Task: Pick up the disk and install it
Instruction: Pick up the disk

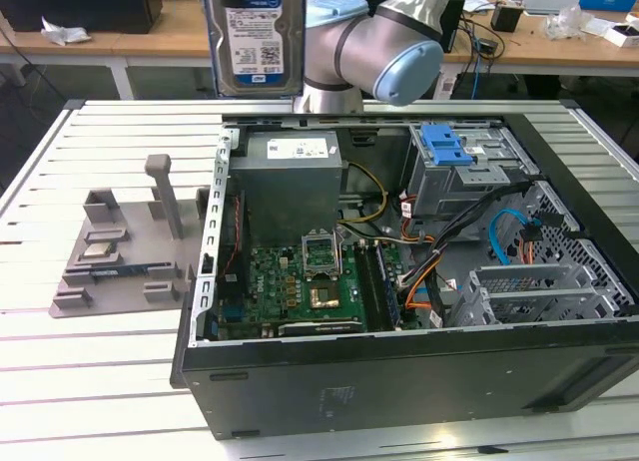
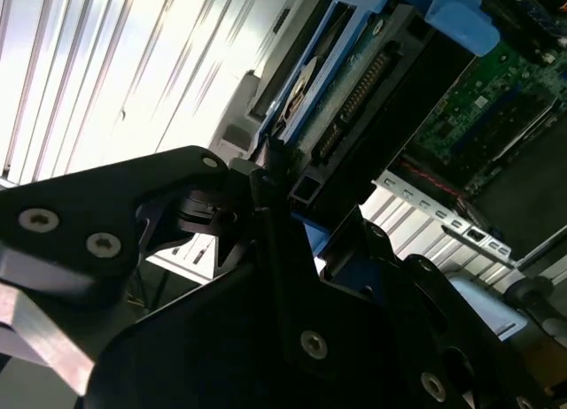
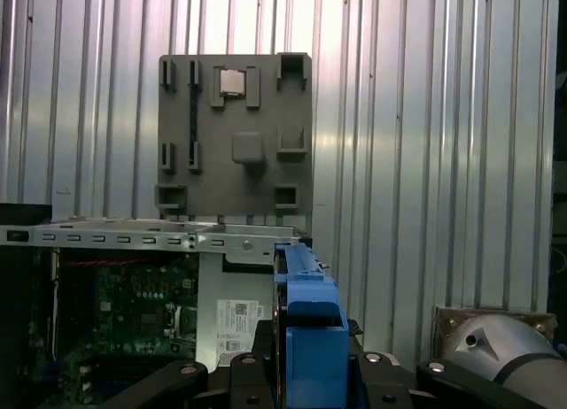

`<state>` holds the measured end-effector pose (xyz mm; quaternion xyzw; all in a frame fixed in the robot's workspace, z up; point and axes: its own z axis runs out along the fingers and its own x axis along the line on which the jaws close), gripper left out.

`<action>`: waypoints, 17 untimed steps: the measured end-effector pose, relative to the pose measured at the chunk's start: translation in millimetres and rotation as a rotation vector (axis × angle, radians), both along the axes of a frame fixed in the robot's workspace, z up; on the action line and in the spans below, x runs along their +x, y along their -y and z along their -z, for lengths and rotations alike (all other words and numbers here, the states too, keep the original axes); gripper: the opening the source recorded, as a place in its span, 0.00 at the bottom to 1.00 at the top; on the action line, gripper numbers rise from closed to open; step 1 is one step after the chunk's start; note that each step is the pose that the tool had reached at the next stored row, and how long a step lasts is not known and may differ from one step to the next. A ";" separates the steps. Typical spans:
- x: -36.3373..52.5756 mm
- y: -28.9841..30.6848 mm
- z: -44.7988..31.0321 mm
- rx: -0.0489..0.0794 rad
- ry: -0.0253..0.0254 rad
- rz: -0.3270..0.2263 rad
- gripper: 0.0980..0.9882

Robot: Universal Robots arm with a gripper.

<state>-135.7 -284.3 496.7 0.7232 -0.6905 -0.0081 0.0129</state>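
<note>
Well above slatted table [image 1: 100,381], tool [image 3: 308,338] grips disk [image 1: 258,37].

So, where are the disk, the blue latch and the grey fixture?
disk [image 1: 257,37], exterior view, on its white label.
blue latch [image 1: 444,145], exterior view, its middle.
grey fixture [image 1: 115,291], exterior view, its flat base.

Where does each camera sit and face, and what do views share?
Exterior view: off the arm, looking down into the open computer case; the arm holds the disk.
Second wrist view: at the wrist, along the gripper clamping the disk.
First wrist view: at the wrist, past the disk toward the grey fixture.
All three share the disk.
</note>
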 end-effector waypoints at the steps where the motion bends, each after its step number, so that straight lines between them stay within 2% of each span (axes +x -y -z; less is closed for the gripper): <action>1: 4.5 0.0 0.0 0.000 -0.0002 0.000 0.31; 2: 13.5 0.0 0.1 0.000 -0.0003 0.000 0.31; 6: 36.1 0.0 0.3 0.000 -0.0006 0.000 0.31; 8: 50.6 0.0 0.2 0.000 -0.0008 0.000 0.31; 10: 55.7 1.3 0.2 0.000 -0.0010 0.000 0.31; 12: 58.2 5.4 0.2 0.004 -0.0012 0.000 0.31; 14: 60.9 14.0 0.3 0.021 -0.0012 0.000 0.31; 17: 62.6 21.7 0.2 0.038 -0.0012 0.000 0.31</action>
